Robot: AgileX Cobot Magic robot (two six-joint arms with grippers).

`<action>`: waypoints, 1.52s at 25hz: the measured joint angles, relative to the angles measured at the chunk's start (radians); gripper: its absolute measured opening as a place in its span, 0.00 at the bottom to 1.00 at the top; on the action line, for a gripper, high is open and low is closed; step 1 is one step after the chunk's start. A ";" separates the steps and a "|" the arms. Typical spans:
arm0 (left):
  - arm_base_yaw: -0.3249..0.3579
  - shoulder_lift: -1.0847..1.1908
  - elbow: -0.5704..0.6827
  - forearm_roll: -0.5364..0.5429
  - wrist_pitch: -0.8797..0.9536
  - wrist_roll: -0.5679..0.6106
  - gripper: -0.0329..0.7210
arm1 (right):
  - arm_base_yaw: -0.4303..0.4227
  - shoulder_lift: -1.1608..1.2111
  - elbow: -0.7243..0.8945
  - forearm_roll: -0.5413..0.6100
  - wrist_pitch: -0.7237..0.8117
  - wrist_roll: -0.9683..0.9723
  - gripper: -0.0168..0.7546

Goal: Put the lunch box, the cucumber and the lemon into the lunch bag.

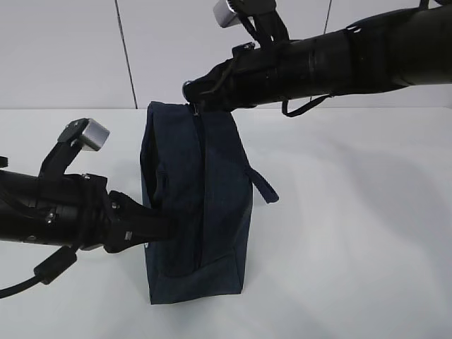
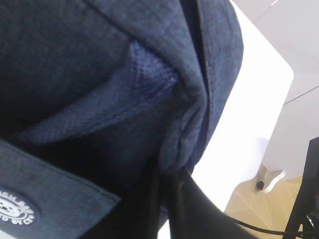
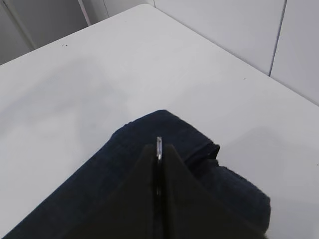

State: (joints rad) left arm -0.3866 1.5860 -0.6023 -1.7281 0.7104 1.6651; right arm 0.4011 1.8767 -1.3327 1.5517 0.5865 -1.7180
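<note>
- Two black robot arms work on one dark navy lunch bag [image 1: 201, 205] that stands on a white table [image 1: 353, 233], roughly in the middle of the exterior view.
- From that view the bag stands upright and boxy, with its zipper line [image 1: 200, 191] running from the far top down its near face; the zipper looks closed along that length.
- One short navy strap [image 1: 263, 185] sticks out from the bag's right side.
- From the left, the left gripper [image 1: 166, 224] presses into the bag's lower left side, and its tips are hidden against the fabric.
- Seen from the left wrist, the left gripper [image 2: 172, 191] has its dark fingers brought together, pinching a bunched fold of the navy cloth.
- Also in that wrist view, a round white logo patch [image 2: 14, 209] sits on a fabric panel at the lower left.
- From the upper right, the right gripper [image 1: 196, 95] reaches to the bag's far top edge, at the upper end of the zipper.
- Seen from the right wrist, the right gripper [image 3: 159, 155] is closed tight on a thin metal zipper pull [image 3: 159, 148], which shows as a bright sliver between the two dark fingers.
- Beyond the bag, a grey panelled wall [image 1: 63, 49] runs behind the table's far edge.
</note>
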 joint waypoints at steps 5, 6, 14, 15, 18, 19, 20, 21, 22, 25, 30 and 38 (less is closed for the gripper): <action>0.000 0.000 0.000 0.014 0.002 0.000 0.04 | -0.017 0.071 -0.086 0.032 -0.005 0.000 0.03; 0.000 0.002 0.000 0.016 0.002 0.000 0.04 | -0.024 0.082 -0.099 0.039 -0.005 0.002 0.03; 0.000 0.002 -0.006 0.018 -0.015 0.000 0.04 | -0.099 0.130 -0.132 0.046 0.009 0.029 0.03; 0.000 0.002 -0.006 0.018 -0.022 0.000 0.04 | -0.104 0.134 -0.134 0.035 0.015 0.034 0.03; 0.000 0.002 -0.006 0.018 -0.045 0.000 0.04 | -0.119 0.140 -0.136 -0.028 0.041 0.056 0.03; 0.000 0.002 -0.006 0.018 -0.055 0.000 0.04 | -0.123 0.140 -0.137 -0.068 0.046 0.070 0.03; 0.000 -0.002 -0.006 0.020 -0.064 0.000 0.04 | -0.127 0.142 -0.139 -0.102 0.057 0.091 0.03; 0.004 -0.007 -0.006 0.020 -0.080 0.000 0.04 | -0.133 0.142 -0.139 -0.139 0.069 0.113 0.03; 0.009 -0.013 -0.006 0.022 -0.094 0.000 0.04 | -0.138 0.142 -0.139 -0.165 0.084 0.137 0.03; 0.034 -0.040 -0.006 0.029 -0.161 0.000 0.04 | -0.166 0.142 -0.139 -0.194 0.132 0.172 0.03; 0.088 -0.076 -0.006 0.031 -0.281 0.000 0.04 | -0.202 0.142 -0.142 -0.210 0.241 0.190 0.03; 0.190 -0.102 -0.006 0.022 -0.474 0.000 0.04 | -0.211 0.127 -0.146 -0.322 0.538 0.194 0.03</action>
State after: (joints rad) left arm -0.1970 1.4841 -0.6081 -1.7060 0.2366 1.6651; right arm 0.1905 2.0032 -1.4784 1.2301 1.1246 -1.5244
